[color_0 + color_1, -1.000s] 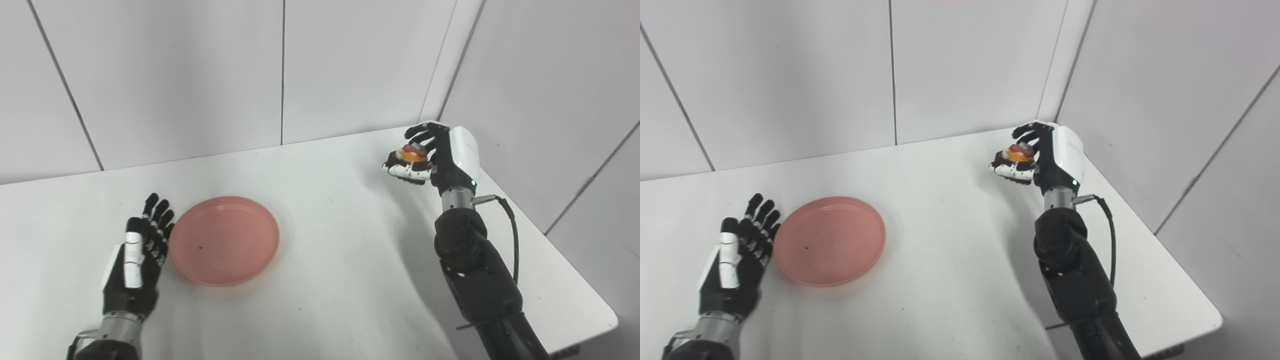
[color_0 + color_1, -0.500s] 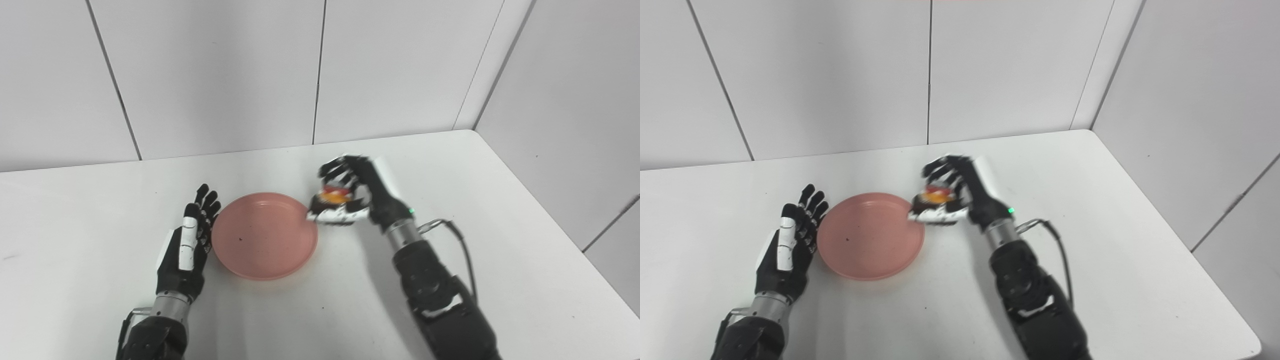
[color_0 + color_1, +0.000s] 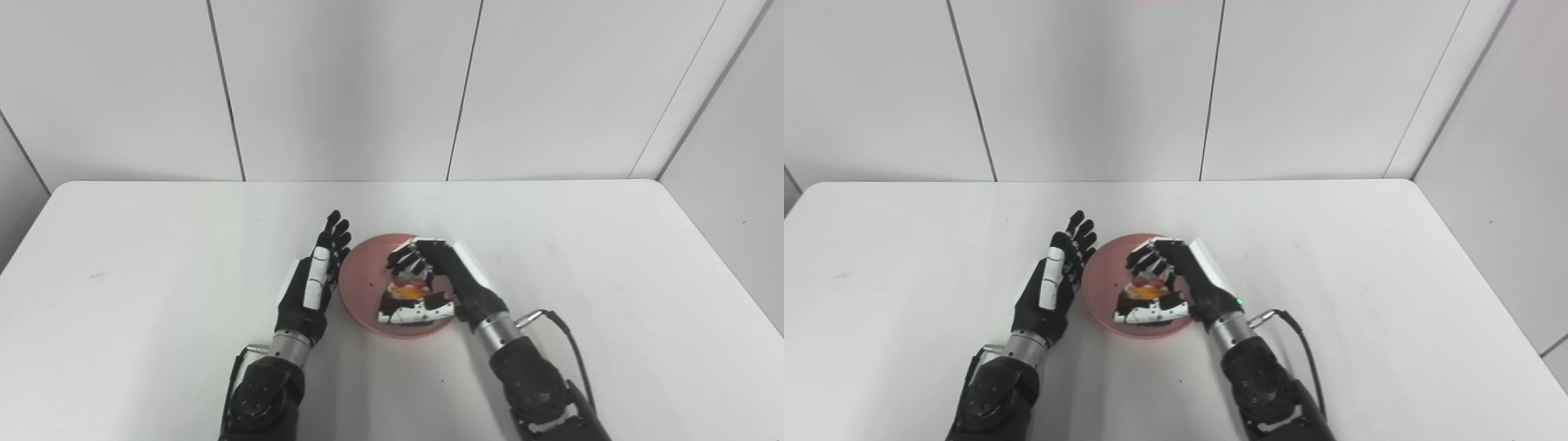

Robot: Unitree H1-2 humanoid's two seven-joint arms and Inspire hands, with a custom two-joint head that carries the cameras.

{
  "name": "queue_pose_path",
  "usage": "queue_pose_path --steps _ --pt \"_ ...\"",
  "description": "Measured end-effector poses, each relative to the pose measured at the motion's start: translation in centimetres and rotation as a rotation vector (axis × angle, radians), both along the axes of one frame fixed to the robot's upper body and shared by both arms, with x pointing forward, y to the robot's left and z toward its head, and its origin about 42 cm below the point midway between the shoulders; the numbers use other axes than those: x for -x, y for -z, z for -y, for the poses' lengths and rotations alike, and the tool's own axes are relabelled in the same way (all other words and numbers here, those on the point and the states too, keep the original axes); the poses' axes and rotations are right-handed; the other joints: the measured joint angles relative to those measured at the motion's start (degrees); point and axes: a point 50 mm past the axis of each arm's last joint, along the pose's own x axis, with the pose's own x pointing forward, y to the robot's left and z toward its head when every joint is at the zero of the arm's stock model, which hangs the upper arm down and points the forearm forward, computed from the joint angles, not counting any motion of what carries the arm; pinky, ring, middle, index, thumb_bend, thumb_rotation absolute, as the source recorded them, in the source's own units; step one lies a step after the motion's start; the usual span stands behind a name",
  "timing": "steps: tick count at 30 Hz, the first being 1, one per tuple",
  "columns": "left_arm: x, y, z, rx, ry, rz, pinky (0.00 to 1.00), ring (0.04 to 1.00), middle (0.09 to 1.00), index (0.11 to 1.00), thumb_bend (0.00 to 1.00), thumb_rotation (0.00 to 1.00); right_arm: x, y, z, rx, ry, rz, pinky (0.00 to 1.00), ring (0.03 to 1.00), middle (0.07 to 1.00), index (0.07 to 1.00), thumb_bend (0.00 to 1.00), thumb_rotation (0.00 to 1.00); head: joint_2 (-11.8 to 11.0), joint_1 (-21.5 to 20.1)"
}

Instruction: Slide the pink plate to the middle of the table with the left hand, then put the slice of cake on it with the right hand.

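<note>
**Now the cake is over the pink plate**

Here the pink plate point(image 3: 367, 278) sits near the middle of the white table point(image 3: 612, 257). There is lots of bare table all around it. The left edge, the right edge and the back edge by the wall are all well apart from the plate.

The left hand point(image 3: 311, 288) stands on its side just beside the plate's left rim. Its fingers are straight and together, and it holds nothing. I cannot tell if it touches the rim.

The right hand point(image 3: 444, 282) is over the plate. Its fingers and thumb are curled around the slice of cake point(image 3: 409, 293), which is dark with orange and red on top. I cannot tell if the cake touches the plate.

A second ago the right hand held the cake far off, by the table's back right corner. Half a second ago it was at the plate's right rim. The camera has turned too, so the whole picture has shifted.
</note>
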Motion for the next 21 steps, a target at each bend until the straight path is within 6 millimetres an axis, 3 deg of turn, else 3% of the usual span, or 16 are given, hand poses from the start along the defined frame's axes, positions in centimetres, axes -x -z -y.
queue_pose_path --steps 5,12,15,21 --pt "-0.4 0.0 0.3 -0.005 -0.014 0.01 1.0 1.0 1.0 1.0 0.71 1.0 -1.1 -0.1 -0.2 0.031 -0.02 0.047 0.14 0.444 0.457 0.491 0.51 0.0 0.0 1.23" --pt "-0.4 0.1 0.5 -0.003 -0.016 0.011 1.0 1.0 1.0 1.0 0.69 1.0 -1.7 1.4 0.3 0.128 0.01 0.105 0.16 0.444 0.439 0.491 0.51 0.0 -0.09 0.79" --pt "-0.5 0.1 0.5 -0.002 -0.014 0.009 1.0 1.0 1.0 1.0 0.7 1.0 -2.0 1.5 0.3 0.152 0.02 0.146 0.18 0.368 0.472 0.498 0.51 0.0 -0.26 0.62" --pt "-0.5 0.1 0.5 -0.002 -0.011 0.01 1.0 1.0 1.0 1.0 0.69 1.0 -2.5 1.4 0.4 0.183 0.051 0.207 0.2 0.368 0.472 0.5 0.51 0.0 -0.26 -0.26"
